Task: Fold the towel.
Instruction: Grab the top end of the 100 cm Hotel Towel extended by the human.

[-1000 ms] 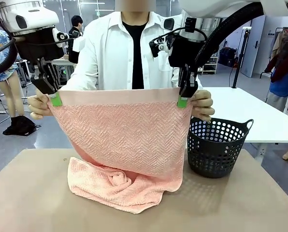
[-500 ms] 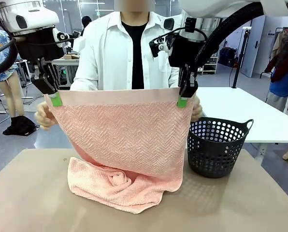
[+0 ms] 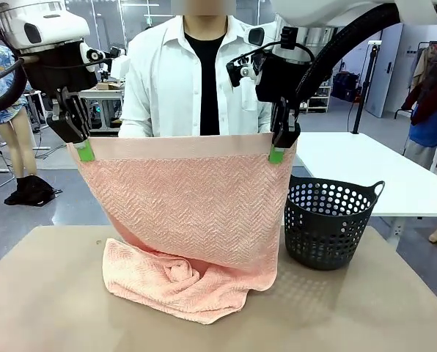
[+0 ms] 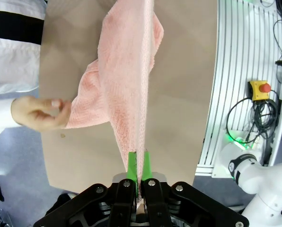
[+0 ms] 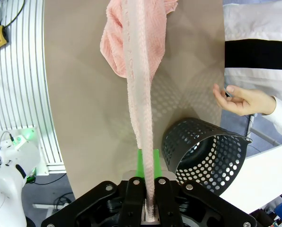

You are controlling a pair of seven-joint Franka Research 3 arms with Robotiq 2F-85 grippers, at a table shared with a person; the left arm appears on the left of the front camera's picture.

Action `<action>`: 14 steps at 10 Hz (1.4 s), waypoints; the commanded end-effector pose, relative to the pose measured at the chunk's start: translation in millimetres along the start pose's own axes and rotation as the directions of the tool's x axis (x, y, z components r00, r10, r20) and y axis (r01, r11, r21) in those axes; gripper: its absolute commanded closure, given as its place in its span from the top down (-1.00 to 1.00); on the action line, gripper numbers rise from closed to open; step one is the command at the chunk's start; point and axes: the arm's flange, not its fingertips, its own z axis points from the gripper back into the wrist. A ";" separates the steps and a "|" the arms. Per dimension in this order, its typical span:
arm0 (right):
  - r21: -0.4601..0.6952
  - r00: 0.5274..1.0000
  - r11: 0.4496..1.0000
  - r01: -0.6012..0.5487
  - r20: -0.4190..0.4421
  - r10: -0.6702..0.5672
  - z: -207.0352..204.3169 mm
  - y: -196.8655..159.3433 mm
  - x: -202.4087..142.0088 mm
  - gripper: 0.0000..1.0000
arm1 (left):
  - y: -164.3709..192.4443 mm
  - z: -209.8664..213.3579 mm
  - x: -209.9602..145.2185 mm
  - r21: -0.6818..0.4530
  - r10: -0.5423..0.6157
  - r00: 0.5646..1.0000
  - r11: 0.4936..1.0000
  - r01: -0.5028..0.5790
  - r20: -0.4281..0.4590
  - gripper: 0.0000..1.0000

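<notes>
The salmon-pink towel (image 3: pixel 185 205) hangs stretched between both arms above the table, its lower part bunched on the tabletop (image 3: pixel 174 286). My left gripper (image 3: pixel 84 151) is shut on the towel's upper left corner, and my right gripper (image 3: pixel 277 154) is shut on the upper right corner. In the left wrist view the towel (image 4: pixel 127 71) runs away from my left gripper (image 4: pixel 138 163), pinched between the green pads. The right wrist view shows the same towel (image 5: pixel 138 90) clamped in my right gripper (image 5: pixel 147 161). The person's hands (image 4: pixel 39 112) (image 5: pixel 242 100) hang free beside the towel, off the cloth.
A black perforated basket (image 3: pixel 328 220) stands on the table right of the towel, close under my right gripper. The person in a white shirt (image 3: pixel 196 73) stands at the far edge. A white table (image 3: pixel 380 176) lies behind on the right.
The person's hands have let go of the towel's top corners and dropped back behind it. Both grippers still hold the corners and have not moved.
</notes>
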 end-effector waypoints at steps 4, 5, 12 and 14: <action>-0.002 1.000 1.000 0.000 -0.003 0.000 0.3 -0.4 -0.8 -1.00 | -0.8 1.7 -0.9 0.003 0.001 1.000 1.000 -0.001 0.001 -1.00; -0.002 1.000 1.000 0.000 -0.003 0.000 0.3 -0.4 -0.8 -1.00 | -0.8 1.7 -0.9 0.003 0.001 1.000 1.000 -0.001 0.001 -1.00; -0.002 1.000 1.000 0.000 -0.003 0.000 0.3 -0.4 -0.8 -1.00 | -0.8 1.7 -0.9 0.003 0.001 1.000 1.000 -0.001 0.001 -1.00; -0.002 1.000 1.000 0.000 -0.003 0.000 0.3 -0.4 -0.8 -1.00 | -0.8 1.7 -0.9 0.003 0.001 1.000 1.000 -0.001 0.001 -1.00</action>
